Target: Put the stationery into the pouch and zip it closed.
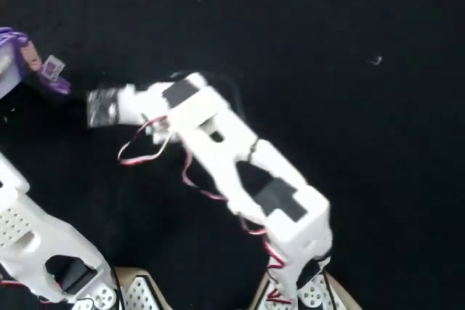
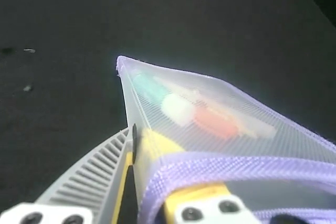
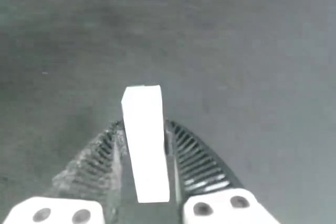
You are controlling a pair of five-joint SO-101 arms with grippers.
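A translucent mesh pouch (image 2: 220,129) with purple trim hangs above the black table, with my left gripper (image 2: 140,141) shut on its edge. One ribbed finger (image 2: 102,169) lies outside the mesh. Through the mesh I see a teal item, a white item (image 2: 177,109) and an orange-red item (image 2: 215,123) inside. In the high view the pouch (image 1: 40,70) is at the far left edge. My right gripper (image 3: 143,125) is shut on a white eraser block (image 3: 144,145) that stands up between its fingers. In the high view, my right gripper (image 1: 102,107) is a little right of the pouch and apart from it.
The black table (image 1: 349,107) stretches wide to the right and back. The right arm's white body (image 1: 240,172) crosses the middle from the front edge. The left arm's base (image 1: 43,252) is at the front left corner.
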